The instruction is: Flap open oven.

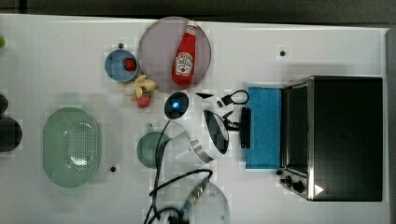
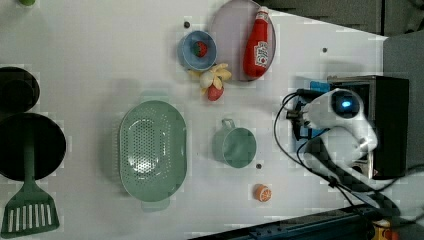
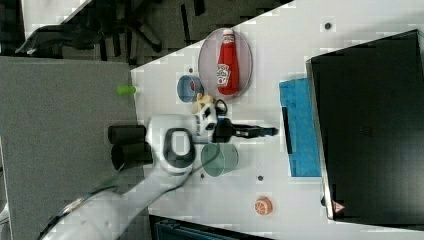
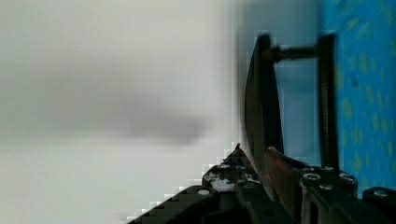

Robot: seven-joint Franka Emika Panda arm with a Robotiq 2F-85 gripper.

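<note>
The oven [image 1: 345,137] stands at the top view's right end of the white table [image 1: 60,60], its blue door [image 1: 264,127] folded flat toward the middle with the black bar handle [image 1: 245,127] at the door's outer edge. The gripper [image 1: 235,125] sits right at that handle, and in the wrist view the handle [image 4: 262,98] lies against the fingers [image 4: 280,179], though whether the jaws are clamped on it I cannot tell. Beyond the arm are a green cup [image 1: 149,149], a green colander [image 1: 71,147], a ketchup bottle [image 1: 185,55] on a plate [image 1: 156,46], and a blue bowl [image 1: 120,66].
</note>
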